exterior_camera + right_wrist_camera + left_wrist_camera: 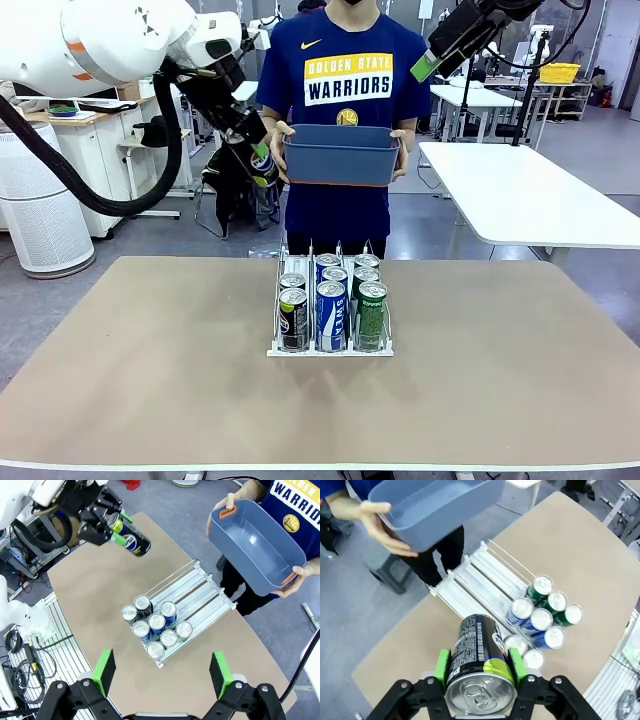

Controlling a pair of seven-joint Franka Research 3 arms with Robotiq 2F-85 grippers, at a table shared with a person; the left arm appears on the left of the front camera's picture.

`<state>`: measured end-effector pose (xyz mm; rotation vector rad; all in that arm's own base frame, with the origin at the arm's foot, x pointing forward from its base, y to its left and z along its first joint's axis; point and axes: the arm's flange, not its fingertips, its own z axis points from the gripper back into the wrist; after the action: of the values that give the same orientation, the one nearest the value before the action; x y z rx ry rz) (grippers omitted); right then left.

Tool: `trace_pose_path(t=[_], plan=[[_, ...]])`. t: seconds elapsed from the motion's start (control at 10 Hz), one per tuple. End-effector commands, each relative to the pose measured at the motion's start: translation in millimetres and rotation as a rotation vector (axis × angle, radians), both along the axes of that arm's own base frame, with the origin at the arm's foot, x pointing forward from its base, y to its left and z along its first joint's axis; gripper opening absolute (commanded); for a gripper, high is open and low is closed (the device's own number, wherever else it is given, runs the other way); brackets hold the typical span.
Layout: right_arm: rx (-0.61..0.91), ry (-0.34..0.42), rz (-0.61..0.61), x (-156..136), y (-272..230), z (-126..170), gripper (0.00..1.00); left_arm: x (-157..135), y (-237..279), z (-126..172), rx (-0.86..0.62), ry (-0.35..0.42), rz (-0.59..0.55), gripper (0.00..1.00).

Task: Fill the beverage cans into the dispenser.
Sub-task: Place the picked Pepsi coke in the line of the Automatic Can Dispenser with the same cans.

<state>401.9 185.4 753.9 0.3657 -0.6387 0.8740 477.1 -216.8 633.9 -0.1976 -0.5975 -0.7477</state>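
1. While the left arm reaches in high from the left side, its left claw [252, 150] hangs above the desk's [150, 380] far left edge, clenched on a black can [479, 667] whose silver top faces the wrist camera.
2. Green pads [441, 668] press both sides of that can; small white print runs along its side, too fine to read.
3. Raised high at the upper right, the right claw [162, 672] looks down on the desk with its fingers spread wide and nothing between them.
4. On the middle of the desk stands the dispenser [330, 349], with eight cans crowded at its near end: two black [292, 319], three blue [330, 316], three green [371, 315].
5. Lettering on the blue cans is white but unclear.
6. Behind the desk a person holds a blue-grey tub [341, 154] in both hands; the shirt reads "GOLDEN STATE WARRIORS".
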Motion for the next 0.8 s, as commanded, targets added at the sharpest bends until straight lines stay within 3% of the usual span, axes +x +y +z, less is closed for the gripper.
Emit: trace_pose_path(t=[0.0,0.2,0.4,0.5,0.7], plan=[[0.012,0.005,0.001,0.3,0.1,0.1,1.00,-25.1,-9.2,-6.6,0.025,0.055,0.011,0.58],[0.012,0.005,0.001,0.3,0.1,0.1,1.00,-44.1,-25.2,-22.6,0.031,0.153,-0.053,0.58],[0.012,0.005,0.001,0.3,0.1,0.1,1.00,-46.6,-31.3,-26.1,0.029,0.153,-0.112,0.58],[0.012,0.005,0.001,0.3,0.1,0.1,1.00,-43.3,-33.5,-29.6,0.051,0.151,-0.058,0.58],[0.012,0.005,0.001,0.3,0.1,0.1,1.00,-43.3,-33.5,-29.6,0.051,0.151,-0.058,0.58]])
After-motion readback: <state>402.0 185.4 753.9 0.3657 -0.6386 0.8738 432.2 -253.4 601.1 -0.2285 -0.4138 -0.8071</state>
